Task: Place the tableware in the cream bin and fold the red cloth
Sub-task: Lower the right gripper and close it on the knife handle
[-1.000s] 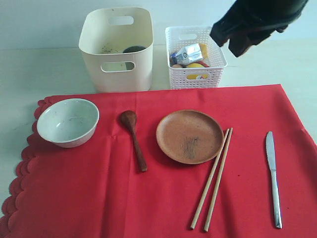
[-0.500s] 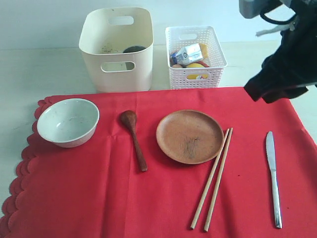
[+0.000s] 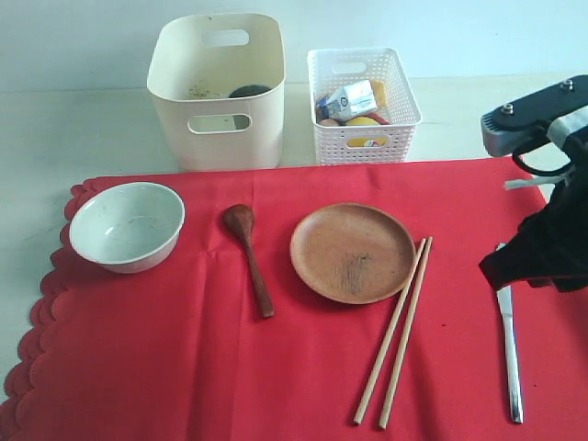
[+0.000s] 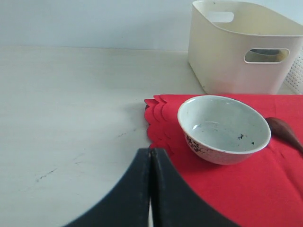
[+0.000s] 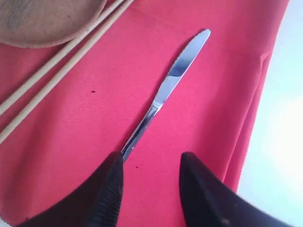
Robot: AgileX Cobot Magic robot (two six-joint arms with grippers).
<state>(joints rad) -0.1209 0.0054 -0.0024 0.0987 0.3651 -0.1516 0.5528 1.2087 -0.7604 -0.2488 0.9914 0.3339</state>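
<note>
On the red cloth (image 3: pixel 276 367) lie a pale bowl (image 3: pixel 127 225), a dark wooden spoon (image 3: pixel 248 257), a brown plate (image 3: pixel 352 252), chopsticks (image 3: pixel 395 331) and a silver knife (image 3: pixel 508 349). The cream bin (image 3: pixel 217 92) stands behind the cloth with a dark round thing inside. My right gripper (image 5: pixel 151 163) hangs open well above the knife (image 5: pixel 175 75), and in its wrist view one fingertip (image 5: pixel 111 172) hides the handle's end. In the exterior view it is the black mass (image 3: pixel 542 257) at the right edge. My left gripper (image 4: pixel 151 151) is shut and empty, raised above the table short of the bowl (image 4: pixel 222 127).
A white lattice basket (image 3: pixel 363 106) with a milk carton and food stands right of the cream bin. Bare pale table (image 3: pixel 83 129) runs behind and left of the cloth. The cloth's right edge (image 5: pixel 251 142) is rumpled beside the knife.
My right arm has swung from above the white basket forward and down to the right, ending over the knife. Its jaws have stayed equally wide. The tableware has not moved.
</note>
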